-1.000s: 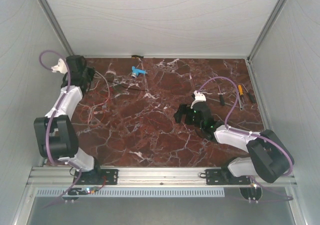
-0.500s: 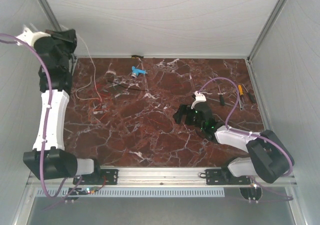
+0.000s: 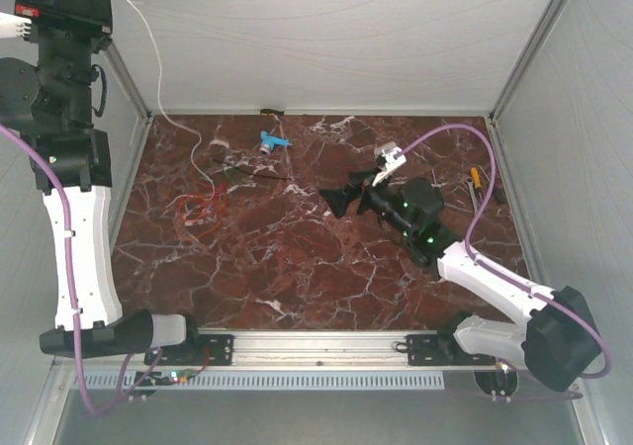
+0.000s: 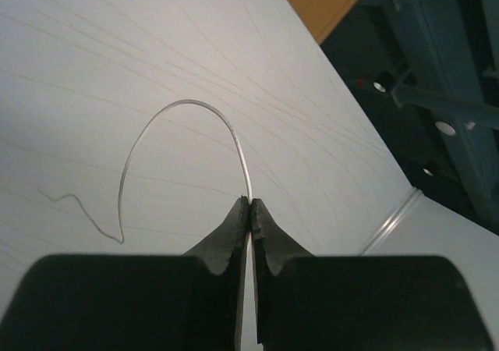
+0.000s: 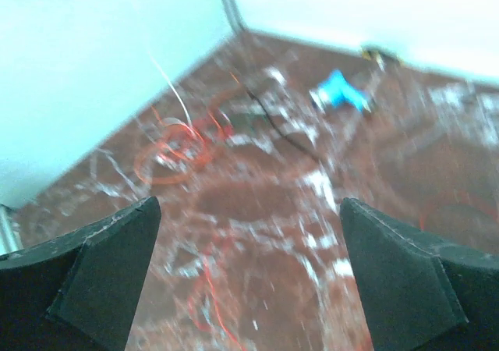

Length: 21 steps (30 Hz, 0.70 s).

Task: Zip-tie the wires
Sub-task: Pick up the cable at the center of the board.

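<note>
Far left, the wires [image 3: 203, 208] lie in a loose red-and-orange curl on the marble table [image 3: 297, 277], with one thin white strand [image 3: 150, 64] running up to the left gripper [image 4: 249, 205] — held high, jaws pinched tight on it. Over right, the right gripper [image 3: 339, 200] hovers above mid-table, jaws spread wide, holding nothing.

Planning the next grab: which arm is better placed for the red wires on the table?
Right, probably. The right tool is open, low, facing the red wires; the left tool is raised high, shut on the white wire.
</note>
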### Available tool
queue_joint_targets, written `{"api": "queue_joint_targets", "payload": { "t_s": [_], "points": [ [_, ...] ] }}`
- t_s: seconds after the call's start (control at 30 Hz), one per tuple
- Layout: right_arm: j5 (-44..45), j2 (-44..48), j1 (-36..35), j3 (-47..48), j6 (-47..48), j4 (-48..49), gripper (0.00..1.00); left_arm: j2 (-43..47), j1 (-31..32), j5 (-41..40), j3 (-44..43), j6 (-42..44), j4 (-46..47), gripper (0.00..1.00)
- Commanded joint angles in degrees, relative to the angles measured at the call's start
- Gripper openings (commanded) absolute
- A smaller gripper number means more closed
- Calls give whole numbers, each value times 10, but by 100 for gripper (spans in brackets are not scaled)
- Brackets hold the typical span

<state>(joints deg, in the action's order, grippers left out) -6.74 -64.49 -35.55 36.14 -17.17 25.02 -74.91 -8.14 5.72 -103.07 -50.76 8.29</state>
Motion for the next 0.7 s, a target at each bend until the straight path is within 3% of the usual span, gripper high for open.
{"api": "queue_joint_targets", "payload": {
  "t_s": [0.0,0.3,0.53,0.67],
  "points": [
    [-71,-33,-37,75,71,110,98,0,-3,60,-43,-11,33,0],
    [-74,-172,-148,206,183,174,98,-31,-2,124,-163,-50,36,0],
    [-49,-296,-214,259,258,265,98,-41,-2,136,-188,-122,75,0],
    [-14,-359,-232,294,251,308,98,-34,-2,142,-182,-149,90,0]
  ]
}}
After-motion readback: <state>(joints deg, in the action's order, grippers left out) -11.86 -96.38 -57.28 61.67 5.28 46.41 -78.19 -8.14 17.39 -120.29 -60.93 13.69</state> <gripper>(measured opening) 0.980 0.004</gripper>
